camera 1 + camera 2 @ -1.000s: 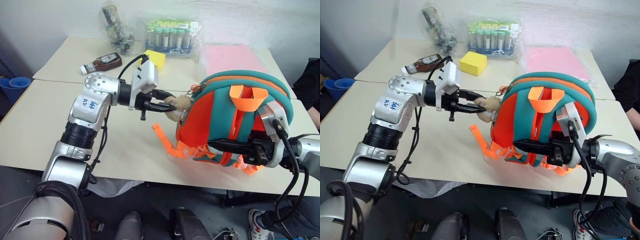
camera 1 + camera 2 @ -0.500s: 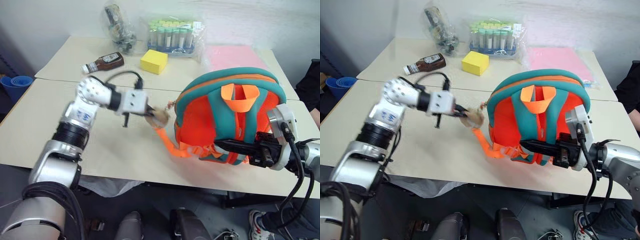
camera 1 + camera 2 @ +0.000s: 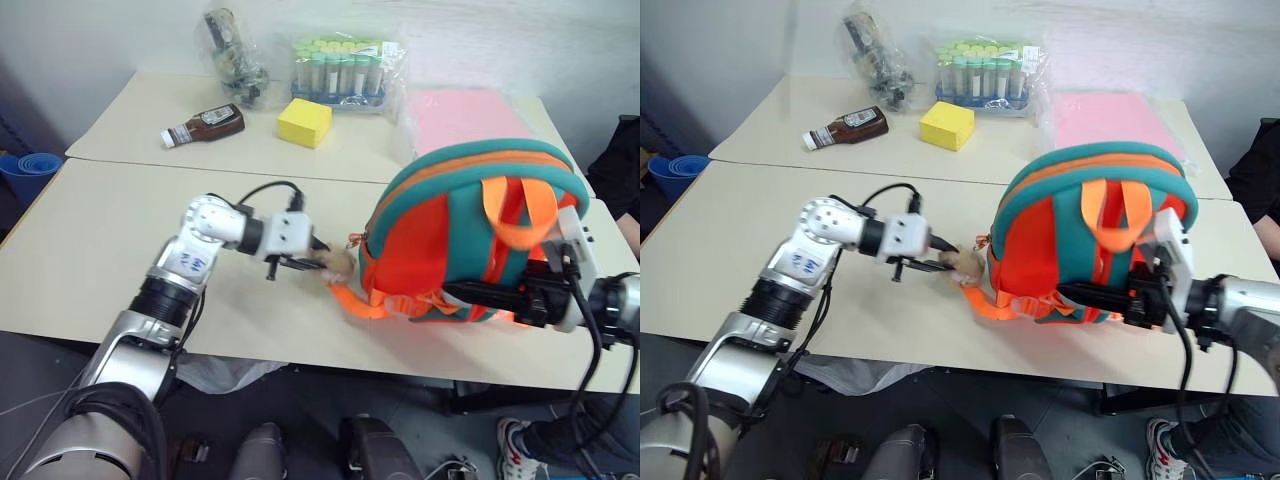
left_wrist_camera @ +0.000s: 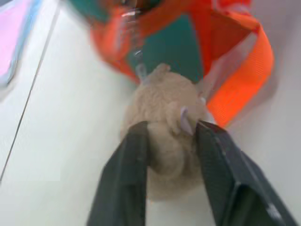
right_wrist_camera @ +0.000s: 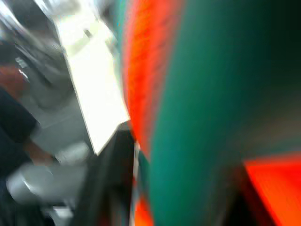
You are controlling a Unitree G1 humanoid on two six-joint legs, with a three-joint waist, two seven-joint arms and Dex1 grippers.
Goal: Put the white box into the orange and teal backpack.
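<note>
The orange and teal backpack (image 3: 420, 245) stands on the near table, right of centre, with its orange straps facing me. A tan plush toy (image 3: 338, 262) hangs from its left side, low over the tabletop. My left gripper (image 3: 318, 263) reaches in from the left and is shut on the plush toy (image 4: 164, 108), one black finger (image 4: 134, 160) against each side. My right gripper (image 3: 470, 293) lies against the backpack's lower front, at the right. The white box is out of view.
On the far table sit a yellow block (image 3: 305, 122), a brown sauce bottle (image 3: 205, 125), a bagged rack of tubes (image 3: 345, 65), a clear bag (image 3: 232, 50) and a pink sheet (image 3: 465, 115). A person (image 3: 622, 170) sits at the right edge.
The backpack has shifted right. My left gripper sank toward the tabletop with the plush toy. My right arm moved right.
</note>
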